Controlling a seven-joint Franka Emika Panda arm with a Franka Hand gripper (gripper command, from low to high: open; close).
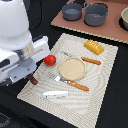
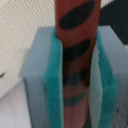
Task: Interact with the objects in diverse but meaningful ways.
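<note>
- My gripper (image 1: pixel 31 75) hangs over the exterior view's left edge of the woven placemat (image 1: pixel 102 80), its jaws closed on a reddish-brown stick with dark stripes (image 2: pixel 76 50); the wrist view shows the teal pads (image 2: pixel 53 85) pressing it from both sides.
- Just beside my gripper, toward the exterior view's right, a red tomato (image 1: pixel 49 60) sits on the mat.
- A white flat piece (image 1: pixel 55 93) lies near the mat's front edge.
- An orange-handled utensil (image 1: pixel 72 83) lies just beside the front of the tan round plate (image 1: pixel 73 68) at the mat's centre.
- The orange handle of a knife rests beside the plate's far right rim, with a yellow-orange ridged bread block (image 1: pixel 94 47) just beyond it.
- At the back of the dark desk (image 1: pixel 117 100), two grey pots (image 1: pixel 96 14) stand on a tan board (image 1: pixel 90 29), well apart from my gripper.
</note>
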